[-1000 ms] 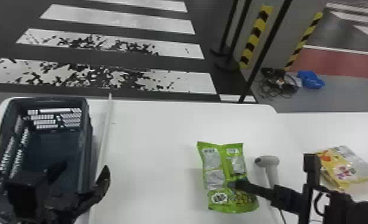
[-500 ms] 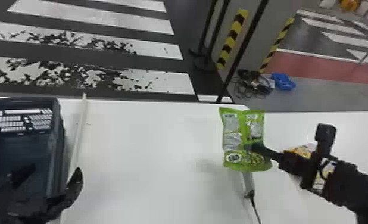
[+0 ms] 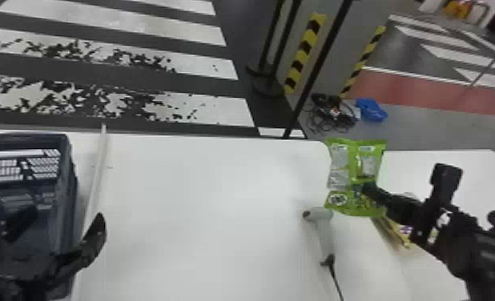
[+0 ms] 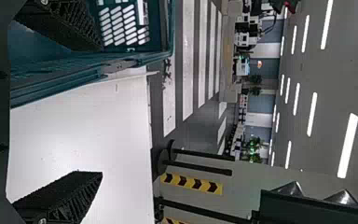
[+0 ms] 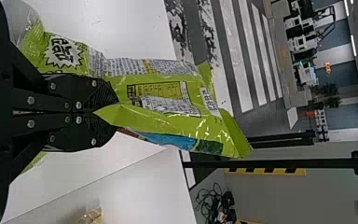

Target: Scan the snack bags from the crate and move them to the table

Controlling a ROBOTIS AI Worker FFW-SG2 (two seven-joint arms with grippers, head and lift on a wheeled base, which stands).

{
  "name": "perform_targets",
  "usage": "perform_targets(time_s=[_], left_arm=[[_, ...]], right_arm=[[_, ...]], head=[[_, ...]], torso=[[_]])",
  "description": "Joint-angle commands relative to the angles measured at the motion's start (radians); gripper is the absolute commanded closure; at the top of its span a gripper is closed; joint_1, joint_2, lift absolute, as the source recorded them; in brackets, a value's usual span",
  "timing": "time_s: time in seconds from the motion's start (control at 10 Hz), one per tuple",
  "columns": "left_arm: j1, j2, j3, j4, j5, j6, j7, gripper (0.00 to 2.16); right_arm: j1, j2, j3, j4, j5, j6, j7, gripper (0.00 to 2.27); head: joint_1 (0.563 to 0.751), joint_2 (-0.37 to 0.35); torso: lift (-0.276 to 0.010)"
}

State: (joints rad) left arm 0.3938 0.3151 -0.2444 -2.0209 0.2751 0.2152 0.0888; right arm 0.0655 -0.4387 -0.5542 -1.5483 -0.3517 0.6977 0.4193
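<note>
— Swung the green snack bag (image 3: 341, 168) across since a second ago, from left of the scanner (image 3: 323, 228) to right of it and farther off, seemingly lifted off the table (image 3: 202, 224)

— And over on the left?

— Find the crate (image 3: 22, 141) well left of the scanner, with the left gripper (image 4: 100, 110) on that same side, fingers apart and empty. Note a pale strip (image 3: 94, 176) as well, between scanner and crate

— Now, how to handle that green bag?

— Light, by the look of it, and soft; glossy film, so likely slippery, with snacks inside easy to crush. Best pinched by a loose fold at the middle, away from the fullest part. Already clamped there, just right of the scanner, by the right gripper (image 3: 367, 190), fingers closed together on the film

— Squeeze harder?

— Better not; hold just firmly enough to stop any twist or slide

— Anything in the way?

— Mind the cable (image 3: 336, 280) trailing from the scanner's handle, and the yellow snack bag (image 3: 395, 234) right of the scanner, partly hidden. Avoid lowering onto either; choose bare surface beside the scanner instead
</note>
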Motion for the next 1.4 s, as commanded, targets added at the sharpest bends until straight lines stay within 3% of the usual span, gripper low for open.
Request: perform_targets(time_s=[0.0, 0.1, 0.4, 0.8, 1.0, 1.1, 1.3], left_arm=[[-0.018, 0.001, 0.001, -0.05, 0.013, 0.036, 0.005, 0.03], [-0.021, 0.002, -0.001, -0.079, 0.013, 0.057, 0.006, 0.03], [-0.02, 0.013, -0.004, -0.113, 0.021, 0.079, 0.006, 0.03], [-0.007, 0.024, -0.015, -0.144, 0.021, 0.079, 0.006, 0.03], [-0.006, 0.032, -0.013, -0.147, 0.032, 0.076, 0.006, 0.03], [-0.004, 0.039, -0.013, -0.154, 0.032, 0.076, 0.006, 0.03], [0.0, 0.041, -0.013, -0.171, 0.035, 0.076, 0.006, 0.03]], right_arm=[[-0.007, 0.002, 0.01, 0.033, 0.008, -0.042, -0.034, 2.25], [-0.041, -0.005, 0.01, 0.088, 0.023, -0.088, -0.053, 2.25], [-0.141, -0.067, 0.045, 0.31, 0.092, -0.373, -0.234, 2.25], [-0.314, -0.132, 0.092, 0.622, 0.197, -0.453, -0.324, 2.25], [-0.332, -0.13, 0.115, 0.678, 0.25, -0.459, -0.356, 2.24], [-0.343, -0.13, 0.117, 0.695, 0.26, -0.468, -0.386, 2.04], [-0.32, -0.127, 0.125, 0.691, 0.258, -0.462, -0.413, 0.0]], head=[[0.695, -0.35], [0.695, -0.35], [0.695, -0.35], [0.695, -0.35], [0.695, -0.35], [0.695, -0.35], [0.695, -0.35]], torso=[[-0.095], [-0.095], [-0.095], [-0.095], [-0.095], [-0.095], [-0.095]])
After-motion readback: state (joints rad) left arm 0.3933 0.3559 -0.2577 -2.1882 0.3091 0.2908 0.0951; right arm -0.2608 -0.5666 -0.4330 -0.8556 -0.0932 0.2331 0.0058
